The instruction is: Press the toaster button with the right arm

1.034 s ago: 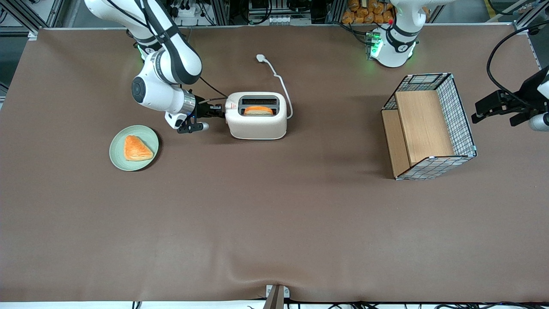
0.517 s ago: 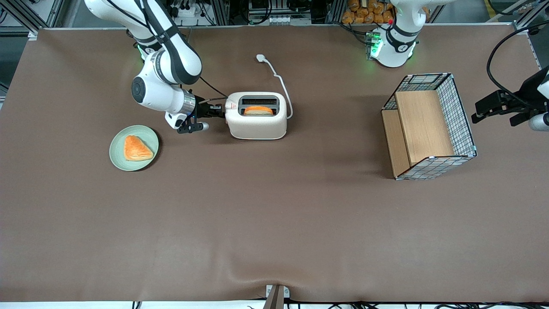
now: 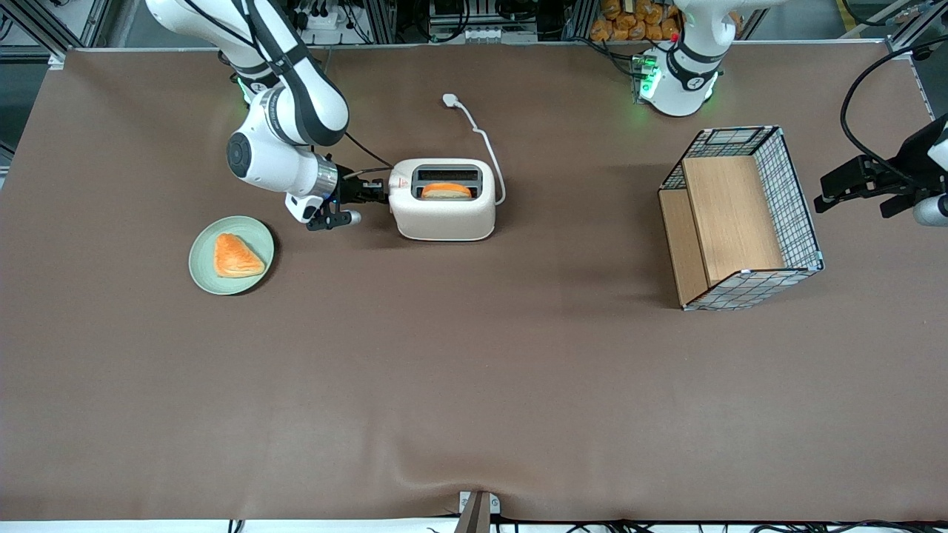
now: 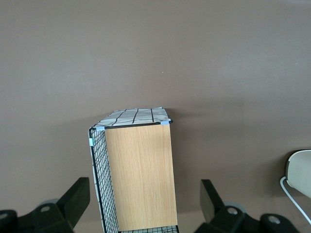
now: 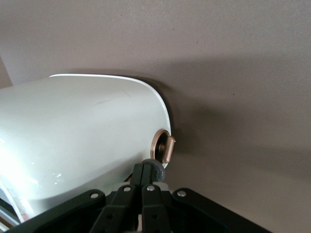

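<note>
At the toaster's (image 3: 443,200) narrow end, the closed end effector (image 3: 376,194) touches it.

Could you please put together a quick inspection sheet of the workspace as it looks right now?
Surface: brown table cover, a slight wrinkle at the edge nearest the front camera.
Job's things: toaster upright, an orange slice of bread in its slot; toaster button at its narrow end.
Clutter: green plate with a pastry; wire-and-wood basket on its side, toward the parked arm's end.
Grippers: gripper shut, fingertips at the toaster button.
Cables: white cord runs from the toaster to its plug, lying unplugged on the table.
Surroundings: frame rails and equipment along the table's edge.
</note>
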You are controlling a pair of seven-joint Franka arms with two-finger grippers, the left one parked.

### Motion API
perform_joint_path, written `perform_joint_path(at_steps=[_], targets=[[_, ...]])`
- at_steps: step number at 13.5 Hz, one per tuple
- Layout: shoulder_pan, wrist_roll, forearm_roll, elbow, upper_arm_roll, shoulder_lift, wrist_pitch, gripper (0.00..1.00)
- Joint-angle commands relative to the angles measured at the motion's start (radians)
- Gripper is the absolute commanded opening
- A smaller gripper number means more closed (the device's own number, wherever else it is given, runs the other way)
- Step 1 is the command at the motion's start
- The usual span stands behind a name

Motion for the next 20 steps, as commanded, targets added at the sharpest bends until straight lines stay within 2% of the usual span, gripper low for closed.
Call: perform_joint_path(at_steps=[1, 7, 9, 12, 15, 17, 18, 20], targets=[[0.01, -0.121, 0.055, 0.001, 0.004, 0.036, 0.074, 0.0], [-0.017, -0.131, 0.042, -0.001, 0.002, 0.029, 0.054, 0.0], [-0.039, -0.13, 0.02, -0.001, 0.001, 0.015, 0.016, 0.0], [-0.126, -0.128, -0.092, 0.001, 0.001, -0.024, -0.092, 0.0], [-0.189, -0.118, -0.248, 0.011, -0.007, -0.053, -0.136, 0.0], [-0.236, -0.087, -0.309, 0.071, -0.03, -0.047, -0.256, 0.78], [-0.258, -0.081, -0.342, 0.105, -0.033, -0.05, -0.306, 1.0], [-0.299, -0.032, -0.436, 0.181, -0.037, -0.051, -0.385, 1.0]])
